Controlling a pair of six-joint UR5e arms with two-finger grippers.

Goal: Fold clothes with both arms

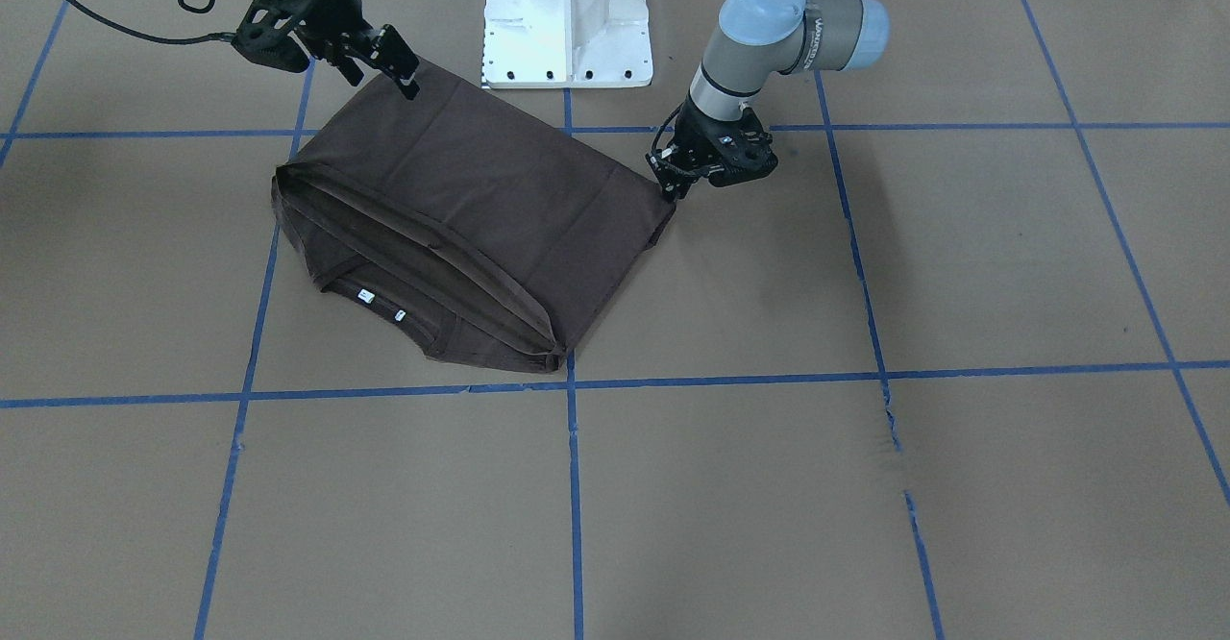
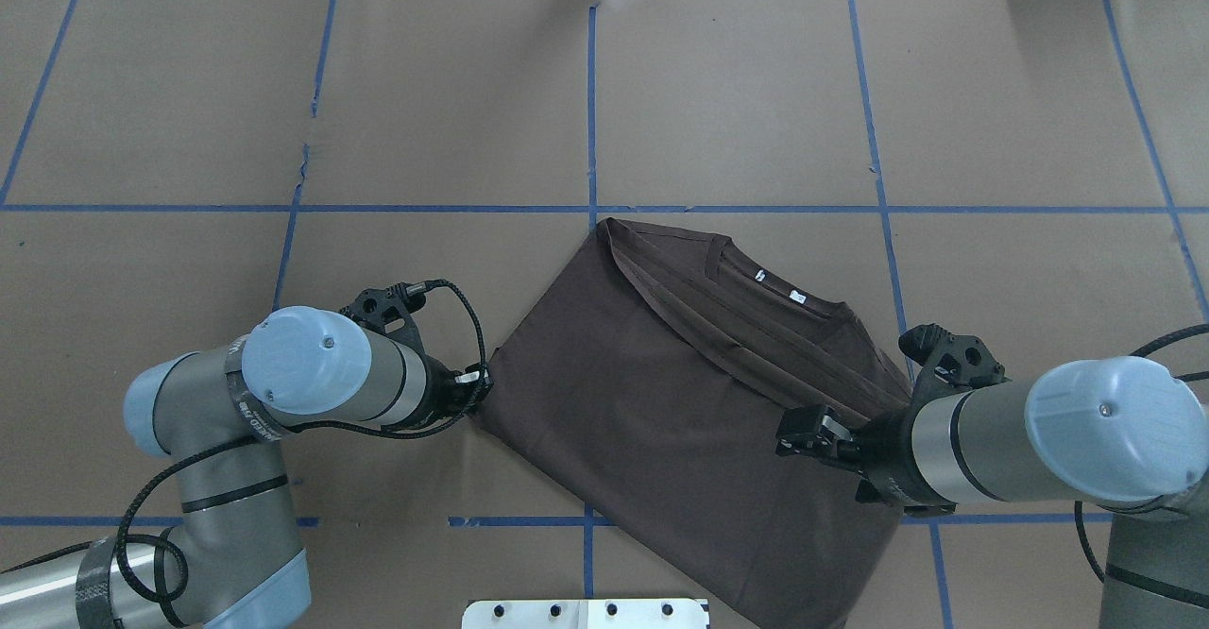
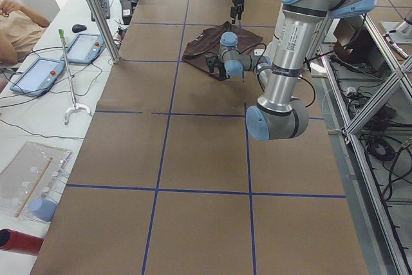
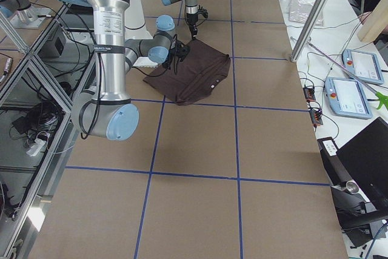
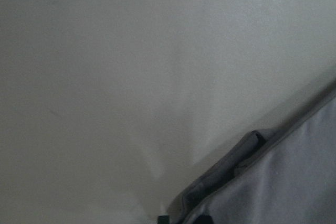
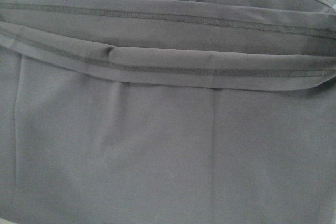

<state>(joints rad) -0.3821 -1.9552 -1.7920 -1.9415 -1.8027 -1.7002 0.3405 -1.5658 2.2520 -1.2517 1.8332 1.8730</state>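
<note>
The dark grey-brown T-shirt [image 1: 480, 198] lies folded on the brown table, with its neck and white tags [image 1: 365, 296] on the side away from the robot. It also shows in the overhead view [image 2: 652, 421]. My left gripper [image 1: 671, 188] is low at the shirt's corner, also seen from overhead [image 2: 477, 393]; its jaws are hidden. My left wrist view shows that corner [image 5: 252, 145] against bare table. My right gripper [image 1: 389, 71] hovers over the shirt's other near corner with its fingers apart and holds nothing; overhead it is above the cloth [image 2: 801, 435]. My right wrist view shows only flat cloth and hems [image 6: 168, 66].
The white pedestal base [image 1: 567, 15] stands right behind the shirt. Blue tape lines [image 1: 574, 486] grid the brown table. Tablets and tools lie on the side bench [image 3: 58, 62], where an operator sits.
</note>
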